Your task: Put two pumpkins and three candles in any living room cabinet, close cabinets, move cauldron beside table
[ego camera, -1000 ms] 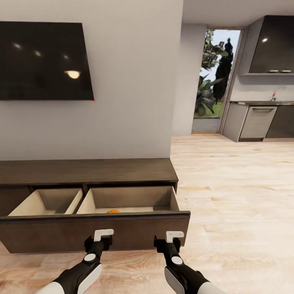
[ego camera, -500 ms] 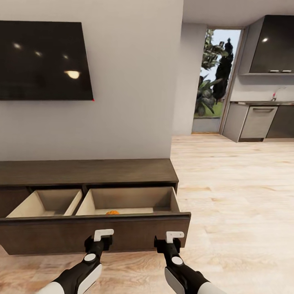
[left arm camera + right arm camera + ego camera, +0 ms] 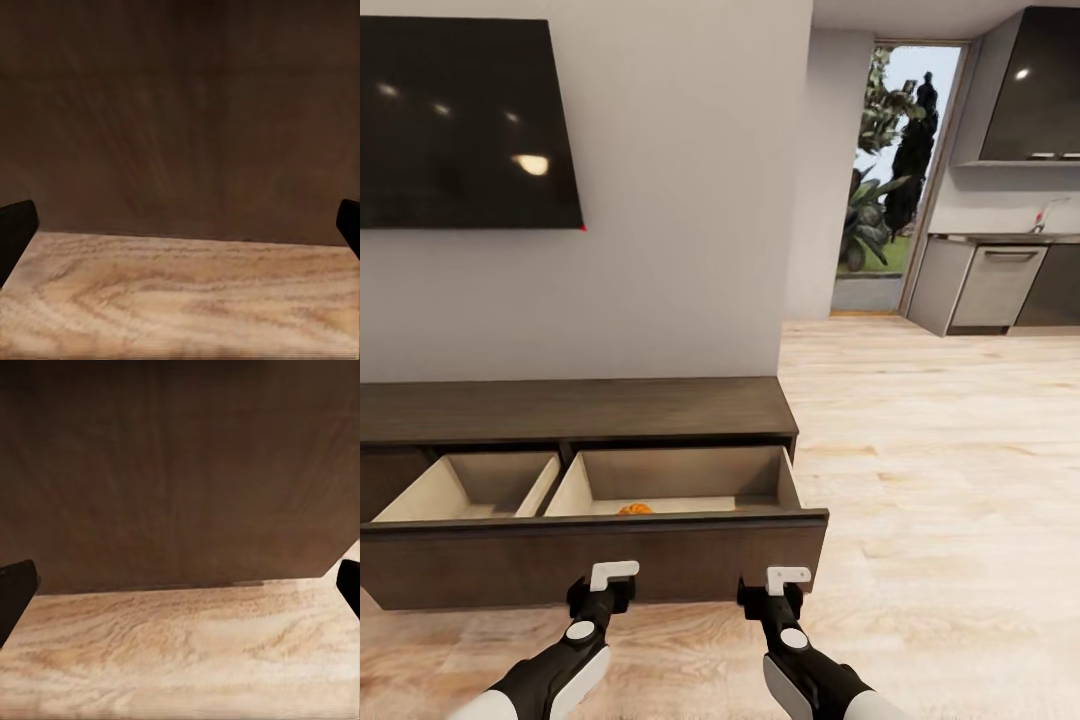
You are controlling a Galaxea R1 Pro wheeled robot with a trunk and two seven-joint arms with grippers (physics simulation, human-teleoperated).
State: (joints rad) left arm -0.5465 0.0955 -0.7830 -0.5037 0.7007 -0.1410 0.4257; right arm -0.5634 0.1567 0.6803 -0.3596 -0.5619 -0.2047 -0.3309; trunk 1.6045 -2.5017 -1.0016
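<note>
The long dark brown cabinet (image 3: 570,408) stands against the wall with its wide drawer (image 3: 590,560) pulled out, showing two pale wood compartments. A small orange pumpkin (image 3: 635,509) lies in the right compartment, close behind the drawer front, with just its top visible. My left gripper (image 3: 600,598) and right gripper (image 3: 772,598) hover low in front of the drawer front, a short way off it. In the left wrist view the left gripper (image 3: 180,232) is open with nothing between its fingers. The right gripper (image 3: 180,592) is open and empty too, facing the dark front above the floor.
A black TV (image 3: 460,125) hangs on the wall above the cabinet. Pale wood floor (image 3: 940,480) stretches to the right toward a glass door (image 3: 890,170) and grey kitchen units (image 3: 1000,285).
The whole picture has shifted: the TV sits higher and the cabinet slightly higher and nearer, so the camera has moved. Both grippers keep their places and stay open.
</note>
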